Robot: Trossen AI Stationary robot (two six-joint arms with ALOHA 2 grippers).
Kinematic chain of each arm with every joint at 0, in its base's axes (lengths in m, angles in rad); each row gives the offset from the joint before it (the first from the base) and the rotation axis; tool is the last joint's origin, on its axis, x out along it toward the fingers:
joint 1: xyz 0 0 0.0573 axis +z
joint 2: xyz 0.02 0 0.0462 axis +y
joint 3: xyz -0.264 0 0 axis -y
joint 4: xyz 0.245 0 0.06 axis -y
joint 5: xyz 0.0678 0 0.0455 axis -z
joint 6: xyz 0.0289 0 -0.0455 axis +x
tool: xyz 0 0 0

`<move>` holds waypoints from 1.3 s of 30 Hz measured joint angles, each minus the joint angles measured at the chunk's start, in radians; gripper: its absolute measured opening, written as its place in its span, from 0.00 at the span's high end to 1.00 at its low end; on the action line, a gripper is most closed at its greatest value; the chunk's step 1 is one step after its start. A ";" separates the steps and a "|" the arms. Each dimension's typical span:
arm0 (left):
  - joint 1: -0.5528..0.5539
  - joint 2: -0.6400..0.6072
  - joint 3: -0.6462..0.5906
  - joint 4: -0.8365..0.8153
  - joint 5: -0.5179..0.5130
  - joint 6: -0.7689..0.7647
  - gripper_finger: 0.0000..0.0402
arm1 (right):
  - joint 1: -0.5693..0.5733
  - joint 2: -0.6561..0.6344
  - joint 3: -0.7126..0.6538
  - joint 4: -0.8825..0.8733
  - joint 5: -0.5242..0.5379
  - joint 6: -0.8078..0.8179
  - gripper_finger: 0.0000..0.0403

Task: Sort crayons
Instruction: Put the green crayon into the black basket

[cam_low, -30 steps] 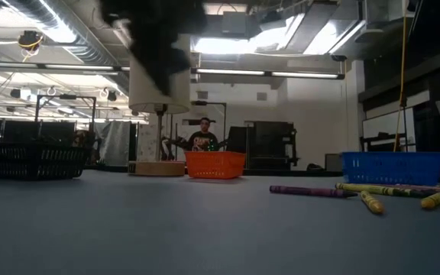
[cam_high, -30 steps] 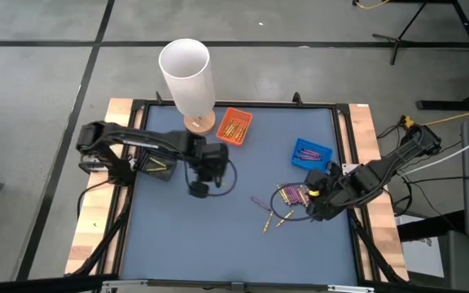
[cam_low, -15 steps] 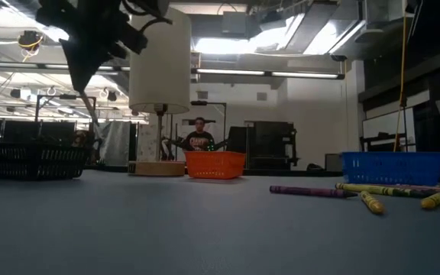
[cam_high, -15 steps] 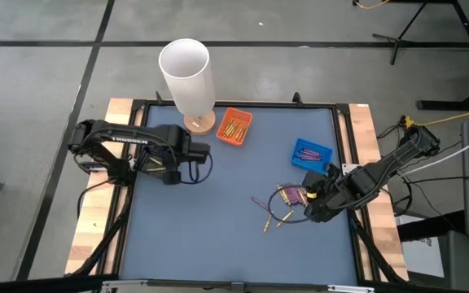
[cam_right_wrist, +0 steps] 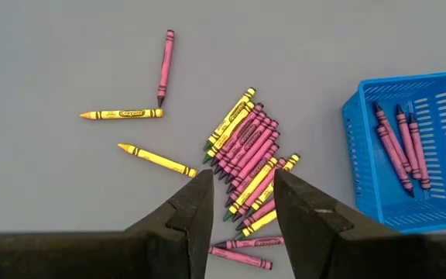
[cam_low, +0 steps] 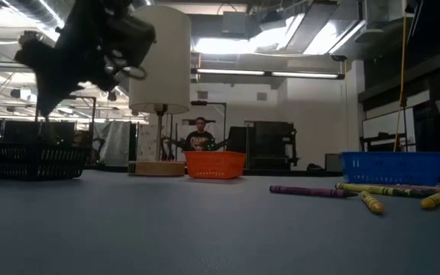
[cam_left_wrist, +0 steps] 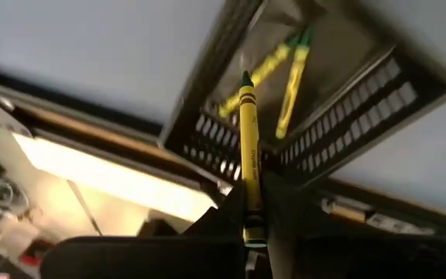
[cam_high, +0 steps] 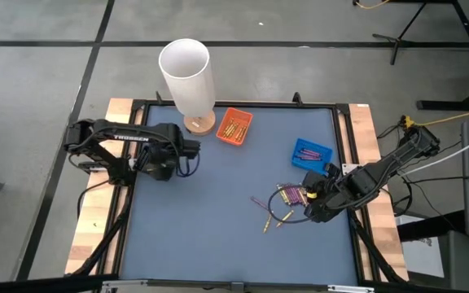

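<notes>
My left gripper (cam_left_wrist: 252, 205) is shut on a yellow crayon with a green tip (cam_left_wrist: 248, 147). It hangs above a black tray (cam_left_wrist: 347, 116) at the table's left edge, and that tray holds two like crayons (cam_left_wrist: 291, 77). In the high view this gripper (cam_high: 177, 153) covers the tray. My right gripper (cam_right_wrist: 238, 201) is open and empty above a pile of purple and yellow crayons (cam_right_wrist: 246, 155) lying on the mat at the right (cam_high: 293, 194). Three loose crayons (cam_right_wrist: 122, 114) lie beside the pile. My left gripper pinches the crayon's blunt rear end (cam_left_wrist: 252, 226) between its two fingers. The crayon lies along the fingers and sticks out forward past them, tip leading. It is lifted clear and points slanting down at the black tray.
A blue tray (cam_high: 311, 153) with purple crayons stands just beyond the pile. An orange tray (cam_high: 234, 126) with yellow crayons stands at the far middle. Beside it is a tall white cylinder (cam_high: 187, 73) on a wooden base. A person (cam_low: 202, 136) sits in the room behind.
My left gripper has gone from the middle of the mat toward the table's left edge. It has turned about and now stands over the black tray. My right gripper and the crayon pile have kept still.
</notes>
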 joint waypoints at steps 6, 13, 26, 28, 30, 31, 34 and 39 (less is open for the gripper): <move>0.023 0.000 -0.081 0.002 0.001 -0.001 0.96 | 0.000 0.000 0.000 0.000 0.000 -0.016 0.67; 0.023 0.000 -0.141 0.004 0.001 -0.001 0.87 | 0.000 0.000 0.000 0.000 0.000 -0.018 0.67; 0.023 0.000 -0.161 0.007 -0.032 -0.059 0.72 | 0.000 0.000 0.000 0.000 0.000 -0.018 0.67; 0.023 0.000 -0.161 0.021 -0.033 -0.061 0.69 | 0.000 0.000 0.000 0.000 0.000 -0.018 0.67; 0.022 0.000 -0.161 0.038 -0.026 -0.062 0.67 | 0.000 0.000 0.000 0.000 0.000 -0.018 0.67; 0.022 0.000 -0.161 0.048 -0.019 -0.062 0.66 | 0.000 0.000 0.000 0.000 0.000 -0.018 0.67; 0.022 0.000 -0.161 0.095 -0.015 -0.090 0.65 | 0.000 0.000 0.000 0.000 0.000 -0.018 0.67; 0.017 0.001 -0.161 0.175 -0.018 -0.137 0.64 | 0.000 0.000 -0.004 0.008 0.000 -0.016 0.67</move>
